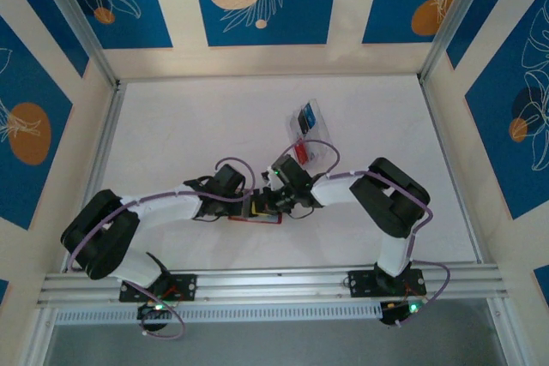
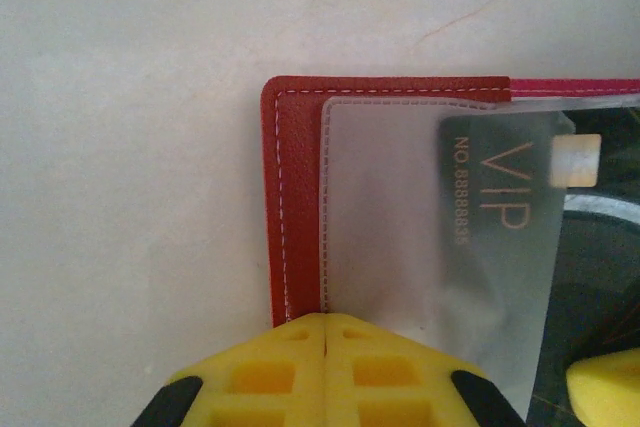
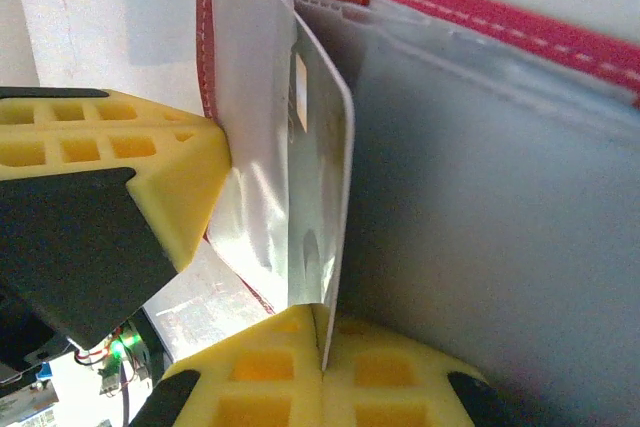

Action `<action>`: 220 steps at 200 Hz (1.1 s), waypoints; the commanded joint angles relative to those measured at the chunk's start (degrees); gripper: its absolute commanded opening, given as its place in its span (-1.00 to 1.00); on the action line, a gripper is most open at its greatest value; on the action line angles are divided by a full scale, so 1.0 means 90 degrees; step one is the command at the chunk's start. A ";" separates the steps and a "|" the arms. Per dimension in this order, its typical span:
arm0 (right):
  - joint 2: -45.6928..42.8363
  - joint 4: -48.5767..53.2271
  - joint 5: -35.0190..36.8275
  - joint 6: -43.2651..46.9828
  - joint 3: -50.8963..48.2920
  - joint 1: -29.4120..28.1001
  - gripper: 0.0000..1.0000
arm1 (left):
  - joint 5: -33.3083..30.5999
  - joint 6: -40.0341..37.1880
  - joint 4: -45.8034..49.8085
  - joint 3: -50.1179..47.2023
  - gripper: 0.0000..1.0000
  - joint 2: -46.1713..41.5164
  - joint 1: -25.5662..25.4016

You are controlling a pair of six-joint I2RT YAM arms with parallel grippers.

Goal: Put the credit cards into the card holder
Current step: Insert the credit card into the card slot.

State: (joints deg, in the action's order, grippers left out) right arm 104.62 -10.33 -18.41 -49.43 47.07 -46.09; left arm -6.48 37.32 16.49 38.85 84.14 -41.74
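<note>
Red card holder [image 2: 295, 197] lies open at the front middle of the table [image 1: 171, 126], with bare white surface all round. Left gripper [image 2: 325, 367] is closed at its stitched edge. Right gripper [image 3: 325, 352] pinches one VIP card [image 2: 500, 207], partly inside the pale pocket. Beyond, the clear tray [image 1: 316, 136] holds three more: blue card [image 1: 311, 112], black card [image 1: 303, 120], red card [image 1: 300, 153].

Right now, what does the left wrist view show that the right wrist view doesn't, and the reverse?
Left wrist: the credit card face-up, gold VIP lettering readable, partly inside the frosted sleeve. Right wrist: that card edge-on, pinched by the right gripper. Both: the red card holder and the left gripper shut on its edge.
</note>
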 commanded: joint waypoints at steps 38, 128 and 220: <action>0.0260 0.0582 0.0596 -0.0031 -0.0086 -0.0189 -0.61 | 0.0018 -0.0025 0.0049 -0.0221 -0.90 0.0168 0.0073; -0.0652 0.2620 0.1301 0.0504 0.0256 -0.0064 -0.18 | 0.0017 0.0017 -0.0068 -0.0351 -0.90 0.0125 0.0066; -0.0389 0.3442 0.2043 0.0790 0.1162 -0.0167 -0.97 | 0.0017 0.0022 -0.0049 -0.0391 -0.90 0.0056 0.0076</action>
State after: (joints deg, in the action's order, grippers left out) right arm 99.88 16.93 -2.48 -43.55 55.13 -47.16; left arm -6.48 37.34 14.83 37.54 83.31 -41.74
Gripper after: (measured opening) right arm 0.069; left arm 0.053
